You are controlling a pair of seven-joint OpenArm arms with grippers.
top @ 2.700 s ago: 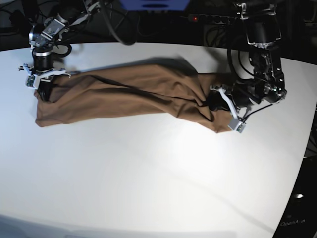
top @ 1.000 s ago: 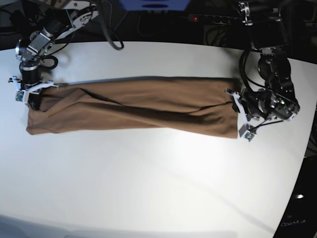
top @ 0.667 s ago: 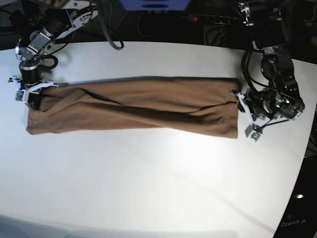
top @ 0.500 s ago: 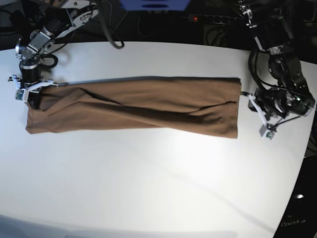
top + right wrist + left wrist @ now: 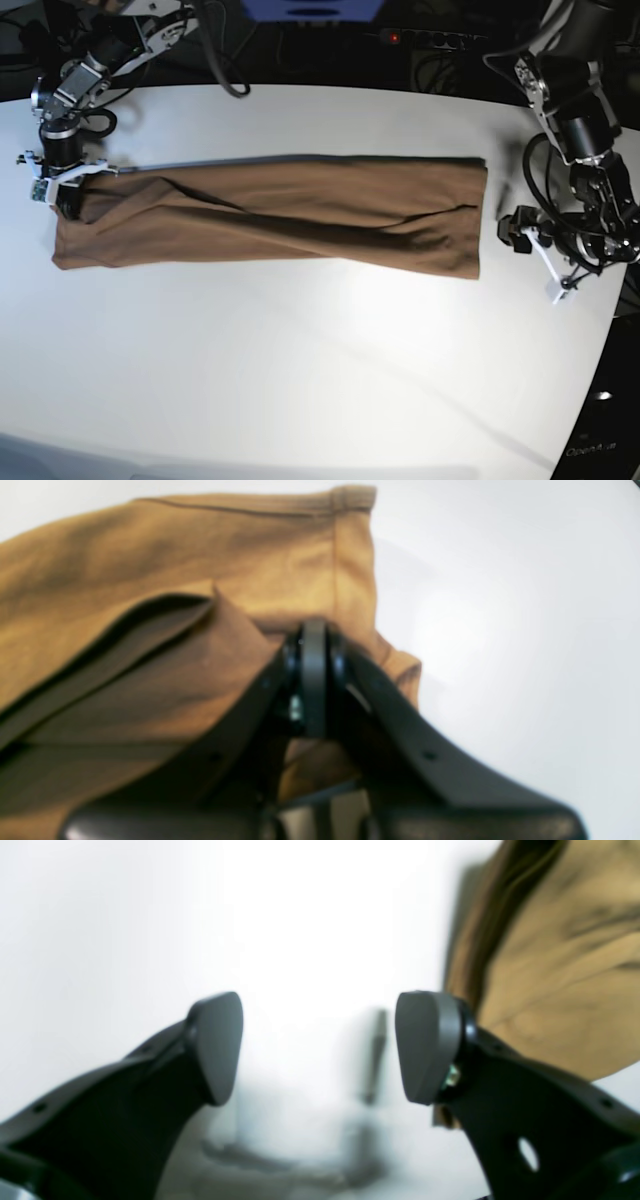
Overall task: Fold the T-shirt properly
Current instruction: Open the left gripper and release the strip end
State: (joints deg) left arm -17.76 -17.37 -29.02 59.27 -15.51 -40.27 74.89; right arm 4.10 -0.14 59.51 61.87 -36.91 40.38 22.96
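I have the T-shirt (image 5: 270,215) stretched in a long brown band across the far half of the white tabletop (image 5: 300,380), one end by each arm.

My right gripper (image 5: 62,185) sits at the shirt's end on the base view's left, jaws pinched shut on the cloth. The right wrist view confirms it: the two pads (image 5: 314,680) are pressed flat together with the shirt's (image 5: 175,630) fabric bunched around them, a hemmed edge running off above and a dark fold opening off to the side.

My left gripper (image 5: 545,260) is just past the shirt's other end, clear of the cloth, jaws spread wide and holding nothing. In the left wrist view I see bare tabletop (image 5: 310,940) between the two grey pads (image 5: 427,1045) of the gripper (image 5: 320,1047), and the shirt's (image 5: 555,980) end lies beyond the one pad, partly hidden behind that finger.

The base view alone gives me the whole band and its long diagonal crease; the wrist views are blurred but show how each set of jaws stands against the cloth.
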